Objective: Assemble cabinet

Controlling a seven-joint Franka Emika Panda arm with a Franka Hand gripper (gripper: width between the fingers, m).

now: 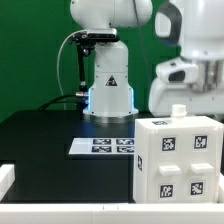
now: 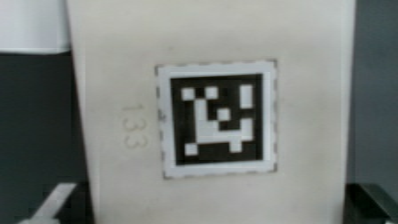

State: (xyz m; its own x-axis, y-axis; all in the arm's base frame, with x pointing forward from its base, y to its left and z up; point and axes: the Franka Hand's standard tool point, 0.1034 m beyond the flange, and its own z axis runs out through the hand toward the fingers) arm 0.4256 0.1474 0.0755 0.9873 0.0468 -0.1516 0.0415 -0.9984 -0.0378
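The white cabinet (image 1: 178, 158) stands at the front of the exterior view's right, with several marker tags on its faces and a small white knob (image 1: 178, 113) on top. The arm's hand (image 1: 186, 70) hangs right behind it; its fingers are hidden there. In the wrist view a white cabinet panel (image 2: 125, 110) with one marker tag (image 2: 221, 118) fills the space between the fingers. My gripper (image 2: 210, 212) is closed on the panel's two side edges, and both fingers show beside the panel.
The marker board (image 1: 100, 146) lies flat on the black table (image 1: 40, 140) in the middle. The robot base (image 1: 108, 85) stands behind it. A white rim (image 1: 6, 180) runs along the table's edge at the exterior view's left.
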